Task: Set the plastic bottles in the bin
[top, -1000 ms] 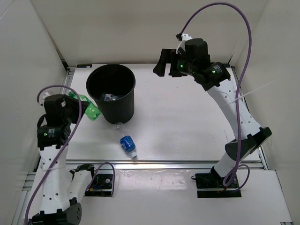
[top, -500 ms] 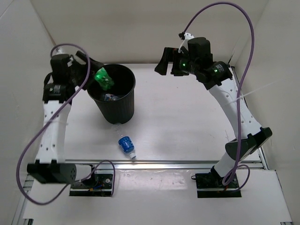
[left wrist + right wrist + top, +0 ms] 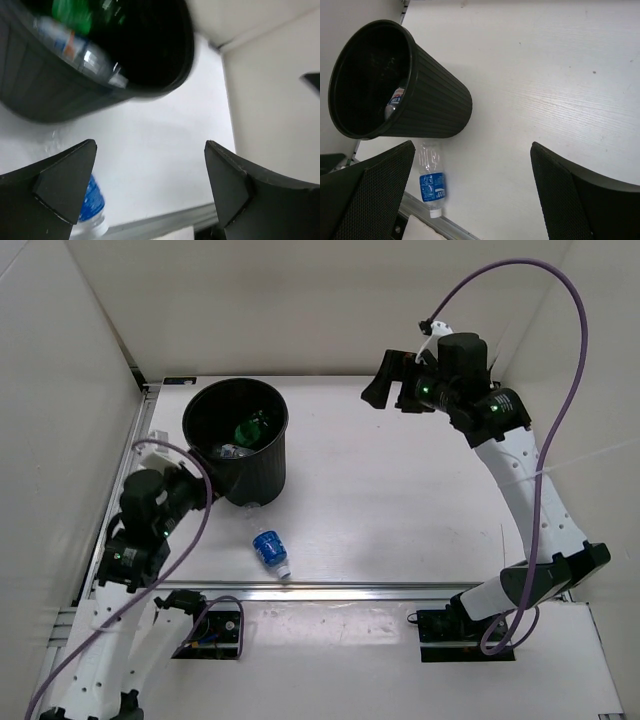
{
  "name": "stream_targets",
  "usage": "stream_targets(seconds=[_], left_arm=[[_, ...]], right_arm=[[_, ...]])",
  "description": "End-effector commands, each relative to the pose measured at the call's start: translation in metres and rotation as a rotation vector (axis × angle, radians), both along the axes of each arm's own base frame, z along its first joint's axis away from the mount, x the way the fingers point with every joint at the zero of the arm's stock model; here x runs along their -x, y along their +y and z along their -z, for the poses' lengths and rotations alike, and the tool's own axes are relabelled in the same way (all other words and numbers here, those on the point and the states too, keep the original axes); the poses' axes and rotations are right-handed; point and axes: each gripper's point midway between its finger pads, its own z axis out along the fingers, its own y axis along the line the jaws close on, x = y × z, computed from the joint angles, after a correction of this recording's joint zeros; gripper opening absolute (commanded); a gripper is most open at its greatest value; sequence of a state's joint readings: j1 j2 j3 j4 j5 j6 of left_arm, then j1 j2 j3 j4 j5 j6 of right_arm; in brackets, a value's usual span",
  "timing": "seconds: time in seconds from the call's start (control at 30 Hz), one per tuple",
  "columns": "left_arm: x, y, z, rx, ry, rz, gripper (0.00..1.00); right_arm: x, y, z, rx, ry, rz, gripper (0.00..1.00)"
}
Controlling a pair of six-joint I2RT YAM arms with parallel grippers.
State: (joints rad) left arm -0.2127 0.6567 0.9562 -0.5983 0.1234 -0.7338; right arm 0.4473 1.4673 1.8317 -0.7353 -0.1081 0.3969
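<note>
Nearest to the arm bases, the left gripper (image 3: 186, 489) hangs just beside the wall of the bin (image 3: 268, 472), on its near-left side. The left wrist view shows its fingers spread wide with nothing between them.

Just in front of the bin, the bottle with the blue label (image 3: 271, 549) lies on its side on the table (image 3: 400, 520). Its clear end is at the foot of the bin, touching it or almost. Its white cap (image 3: 287, 570) points away from the bin, toward the near edge. This bottle is not yet inside.

I see the main danger here. The bottle is round and light, so a finger that comes down off-centre can make it roll away from the bin toward the edge. Its end is also very close to the bin, so a finger may wedge against the wall and push or tip the bin. A hard squeeze could also make the thin plastic slip out.

Inside the bin lie the green bottle (image 3: 250, 427) and a clear bottle (image 3: 230, 450). A tipped bin would probably spill them out again. I cannot find the fourth bottle; it may be hidden deeper inside.

Far beyond the bin, to its right, the right gripper (image 3: 384, 390) hovers well apart, also spread and empty. If both arms reach for the same bottle, they may collide.
</note>
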Motion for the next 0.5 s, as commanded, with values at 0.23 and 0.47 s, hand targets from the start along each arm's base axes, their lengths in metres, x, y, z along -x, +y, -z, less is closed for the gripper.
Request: stream_targets(seconds=[0.23, 0.47], left_arm=[[0.018, -0.018, 0.163, -0.063, 0.426, 0.031, 1.0], [0.015, -0.033, 0.219, -0.179, 0.603, 0.07, 1.0]], right_arm=[[0.005, -0.007, 0.005, -0.012, 0.01, -0.012, 1.0], [0.01, -0.011, 0.0, -0.013, -0.002, -0.015, 1.0]])
